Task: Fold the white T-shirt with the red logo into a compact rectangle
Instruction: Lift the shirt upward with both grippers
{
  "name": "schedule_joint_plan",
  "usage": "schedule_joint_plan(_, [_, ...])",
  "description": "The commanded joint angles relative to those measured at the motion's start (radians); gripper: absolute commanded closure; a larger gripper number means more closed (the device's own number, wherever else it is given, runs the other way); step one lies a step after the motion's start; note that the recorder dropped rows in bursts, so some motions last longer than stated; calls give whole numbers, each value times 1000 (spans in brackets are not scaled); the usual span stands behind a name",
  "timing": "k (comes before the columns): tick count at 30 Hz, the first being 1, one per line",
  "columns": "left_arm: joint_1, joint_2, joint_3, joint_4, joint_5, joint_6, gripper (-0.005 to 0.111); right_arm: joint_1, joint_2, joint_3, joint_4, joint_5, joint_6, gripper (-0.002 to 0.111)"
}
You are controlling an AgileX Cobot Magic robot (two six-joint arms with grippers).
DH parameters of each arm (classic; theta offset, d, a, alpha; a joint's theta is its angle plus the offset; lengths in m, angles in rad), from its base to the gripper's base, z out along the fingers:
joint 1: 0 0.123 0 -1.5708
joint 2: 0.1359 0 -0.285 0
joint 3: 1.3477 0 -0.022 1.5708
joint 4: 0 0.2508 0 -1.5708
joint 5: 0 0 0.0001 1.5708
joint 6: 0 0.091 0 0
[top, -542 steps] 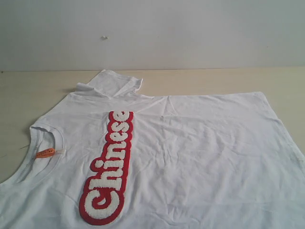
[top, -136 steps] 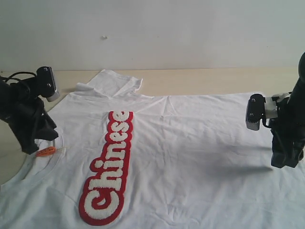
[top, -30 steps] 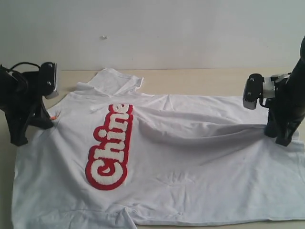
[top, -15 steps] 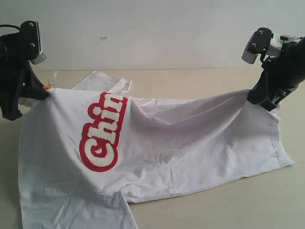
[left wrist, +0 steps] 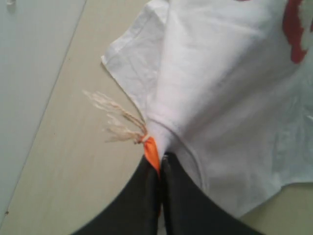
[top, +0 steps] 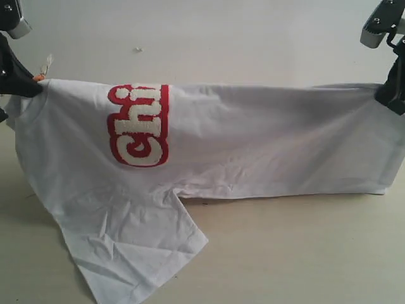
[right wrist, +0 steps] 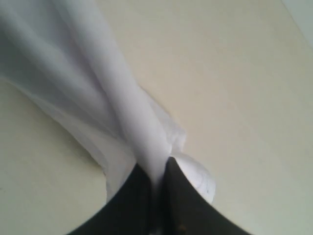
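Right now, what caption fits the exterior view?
The left gripper and right gripper, shut on the T-shirt, hold it stretched between them, logo showing, sleeve trailing on the table.

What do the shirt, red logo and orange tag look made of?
White T-shirt: thin matte cloth, likely cotton; it drapes and wrinkles. Red logo: fuzzy raised patch, perhaps chenille, with puffy white letters. Orange tag: smooth, maybe plastic; tied on frayed pale string.

One white T-shirt (top: 266,145) with one red logo (top: 139,126) and one orange tag (left wrist: 150,149). Two grippers, the left gripper (left wrist: 159,161) and the right gripper (right wrist: 157,170). One table (top: 304,253)
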Motion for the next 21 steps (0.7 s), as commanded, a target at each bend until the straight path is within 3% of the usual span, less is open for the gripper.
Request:
schedule_joint_plan(1, [14, -16, -33, 11, -2, -11, 107, -38, -34, -33, 9, 6, 10, 108])
schedule_joint_plan(21, [12, -70, -308, 15, 237, -158, 107, -38, -100, -271, 67, 324, 20, 108])
